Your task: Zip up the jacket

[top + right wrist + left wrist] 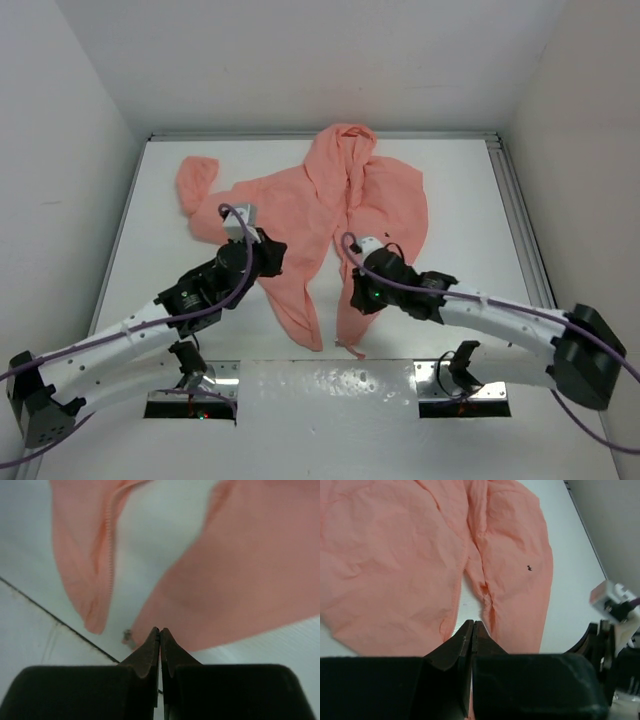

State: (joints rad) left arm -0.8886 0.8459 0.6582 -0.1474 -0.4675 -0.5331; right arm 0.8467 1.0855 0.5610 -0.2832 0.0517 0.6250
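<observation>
pink jacket (300, 210) unzipped; dark mark (529, 568) visible left wrist

Pink jacket (290, 200) on white table (465, 200)

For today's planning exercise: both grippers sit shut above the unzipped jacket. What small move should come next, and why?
Probably open the right gripper and lower it onto the jacket hem beside the small zipper piece. The front edges lie splayed apart, unzipped, and shut jaws cannot grasp anything.

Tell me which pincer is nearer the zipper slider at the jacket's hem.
Right. The right pincer hangs shut just beside the slider; the left pincer is over the other front panel.
</observation>
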